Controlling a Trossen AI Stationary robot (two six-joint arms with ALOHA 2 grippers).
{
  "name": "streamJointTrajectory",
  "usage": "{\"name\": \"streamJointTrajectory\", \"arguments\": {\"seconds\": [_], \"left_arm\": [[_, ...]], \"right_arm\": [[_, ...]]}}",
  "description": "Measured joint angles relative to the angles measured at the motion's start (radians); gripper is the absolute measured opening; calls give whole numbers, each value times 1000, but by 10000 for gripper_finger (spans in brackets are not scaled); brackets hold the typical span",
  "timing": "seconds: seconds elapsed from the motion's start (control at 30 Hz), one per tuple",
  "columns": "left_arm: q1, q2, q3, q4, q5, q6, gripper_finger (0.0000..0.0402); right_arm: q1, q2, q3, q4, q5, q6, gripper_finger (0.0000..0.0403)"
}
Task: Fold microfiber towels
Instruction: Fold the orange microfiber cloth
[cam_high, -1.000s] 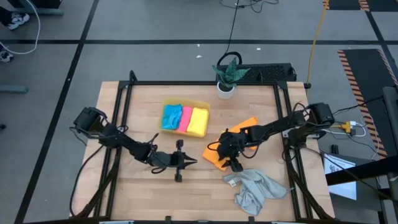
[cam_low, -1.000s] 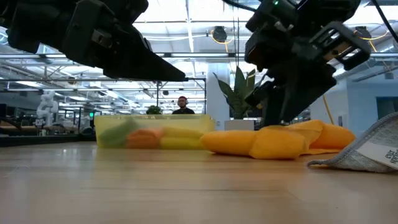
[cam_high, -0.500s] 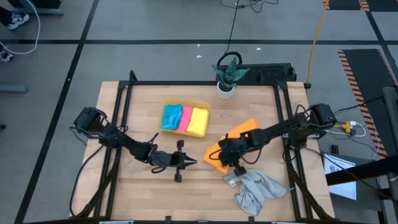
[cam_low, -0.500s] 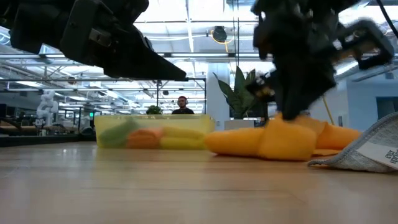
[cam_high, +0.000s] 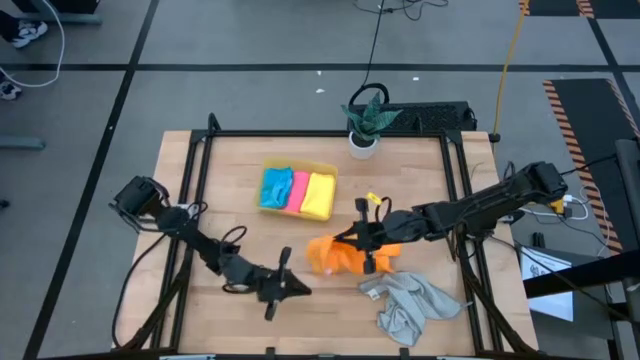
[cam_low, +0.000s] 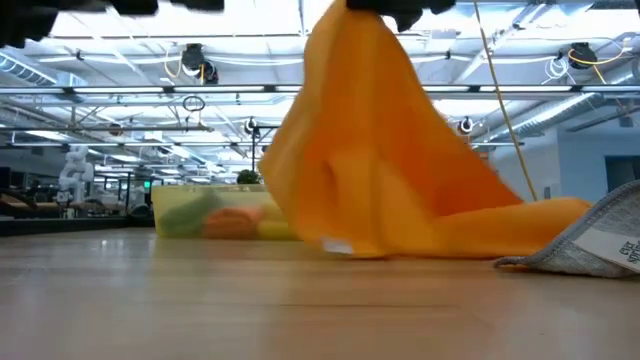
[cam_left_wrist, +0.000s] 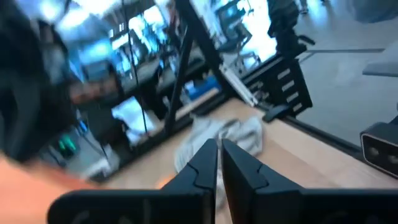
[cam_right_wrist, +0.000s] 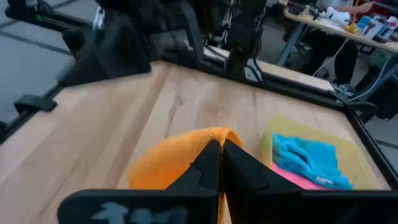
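Grey towel (cam_high: 408, 304) lies crumpled at the table's (cam_high: 220, 180) near right edge. Left gripper (cam_high: 290, 289), near front centre, fingers pinched nearly together, holds nothing. Right gripper (cam_high: 352, 243) is clamped on the orange towel (cam_high: 338, 254), lifting one corner; the cloth hangs tent-like, its lower edge resting on the wood just beside the grey one. Farther back, the yellow tray (cam_high: 325, 166) holds blue towel (cam_high: 276, 187), pink towel (cam_high: 298, 192) and yellow towel (cam_high: 318, 195) side by side. Potted plant (cam_high: 366, 122) at the far edge.
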Motion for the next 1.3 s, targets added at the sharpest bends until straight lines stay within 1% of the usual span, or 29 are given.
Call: {"name": "streamJointTrajectory", "arguments": {"seconds": [0.07,0.17,0.23,0.33,0.4,0.43,0.57,0.63,0.77,0.93,1.13,1.2,1.3], "left_arm": [[-10,0,0,18,-20,48,26],[0,-1,0,22,-109,55,39],[19,-1,0,14,-162,42,61],[69,-1,0,-16,-157,-60,108],[114,-1,0,-32,-95,-176,141],[140,-1,0,-38,-42,-238,158],[243,-1,0,-60,240,-427,215],[278,-1,0,-69,317,-496,236],[310,4,0,-88,332,-548,262],[322,66,18,-84,328,-615,268],[359,212,117,-85,316,-675,269],[371,246,150,-85,349,-684,269],[383,278,184,-87,455,-690,269]], "right_arm": [[0,0,-6,5,3,2,2],[0,6,-18,1,2,2,2],[0,11,-30,5,-26,1,2],[-2,11,-50,5,-101,0,2],[-2,10,-64,4,-142,0,2],[-2,10,-69,5,-163,0,2],[-2,11,-95,6,-227,0,2],[-2,11,-109,5,-233,0,2],[-4,11,-137,6,-233,-1,2],[-21,11,-173,13,-239,-12,2],[-46,11,-228,99,-361,-12,2],[-47,11,-238,102,-364,-11,2],[-48,11,-251,103,-364,-11,2]]}}
